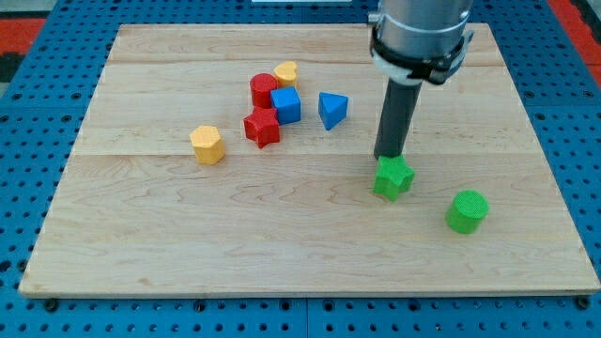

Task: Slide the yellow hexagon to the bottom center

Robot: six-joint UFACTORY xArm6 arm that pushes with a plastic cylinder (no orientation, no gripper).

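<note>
The yellow hexagon (207,145) lies on the wooden board (235,235), left of the middle. My tip (389,157) comes down at the right of centre, just above the green star-shaped block (393,177) in the view and apparently touching its upper edge. It is far to the right of the yellow hexagon.
A cluster sits at upper centre: a small yellow block (285,73), a red cylinder (263,88), a blue cube (286,105), a red star-shaped block (262,127) and a blue triangular block (331,109). A green cylinder (467,210) stands at the right.
</note>
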